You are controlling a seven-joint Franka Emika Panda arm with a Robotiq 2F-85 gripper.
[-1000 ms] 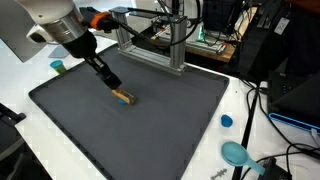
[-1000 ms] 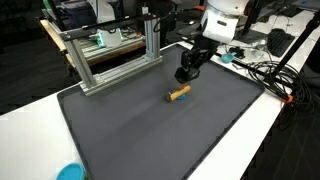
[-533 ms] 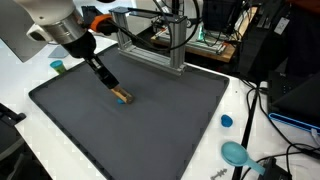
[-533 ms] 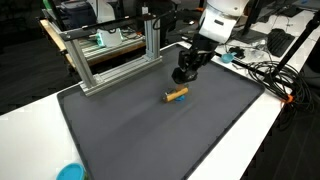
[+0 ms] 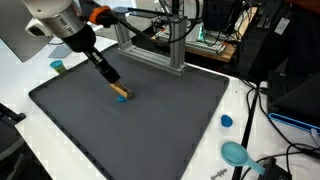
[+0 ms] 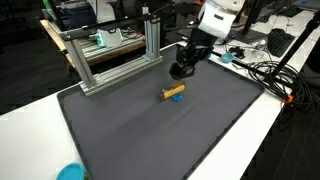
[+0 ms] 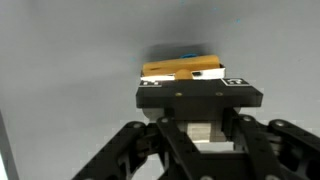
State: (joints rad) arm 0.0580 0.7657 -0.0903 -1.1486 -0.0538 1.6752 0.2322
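teal cup: small, on the white bench (image 5: 20,78) at (image 5: 58,66), off the 9 o'clock edge of the dark mat (image 5: 150,135).
fingers: the fingers (image 5: 112,77) look half open, the stick between them, tilted over the mat; also seen at (image 6: 177,72).
orange stick: short, held between the fingertips, clear of the mat; in the wrist view it sits at 12 o'clock (image 7: 180,68).
step in hand: judged a lift, with the stick in grasp.
next move calls for: carrying the stick, keeping the fingers closed on it.
metal frame: at 12 o'clock of the mat (image 5: 150,42).
blue cap: on the bench at 3 o'clock (image 5: 227,121).
writing: white marks on the finger bar, too small to read.
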